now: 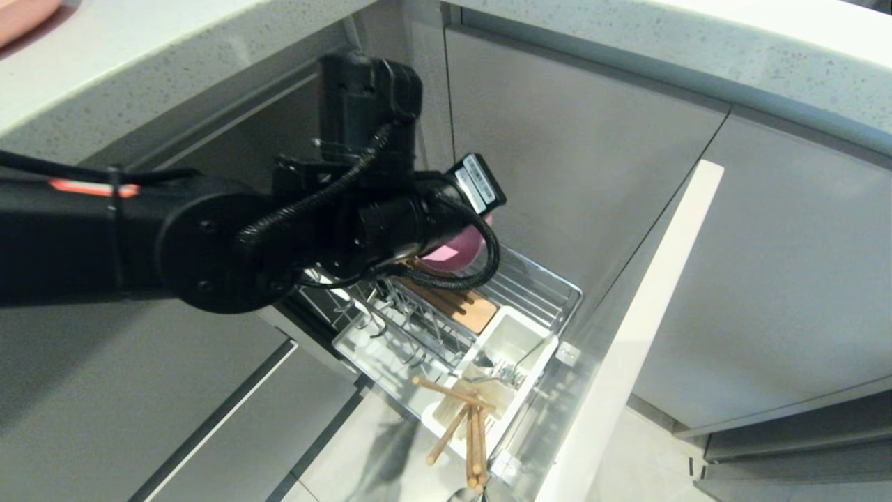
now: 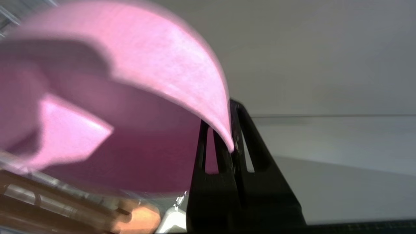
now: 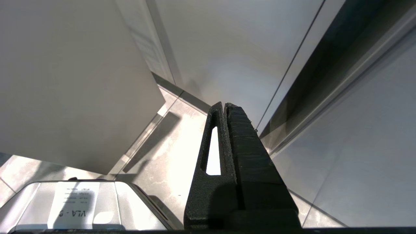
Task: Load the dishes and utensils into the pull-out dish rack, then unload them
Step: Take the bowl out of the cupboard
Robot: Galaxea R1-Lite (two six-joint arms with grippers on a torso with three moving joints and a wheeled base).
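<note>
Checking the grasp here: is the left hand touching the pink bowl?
Touching. The left wrist view shows the left hand shut on the pink bowl, its rim pinched between the two black fingers.

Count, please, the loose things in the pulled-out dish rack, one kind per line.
Pink dish: 1, its rim in the shut left pincer
Wooden chopsticks: 4, as far as their overlap shows
Metal utensils: at least 2
Total: at least 7

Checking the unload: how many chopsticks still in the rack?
4 chopsticks visible, all in the white box at the rack's front end, one lying across the others. More may be hidden.
</note>
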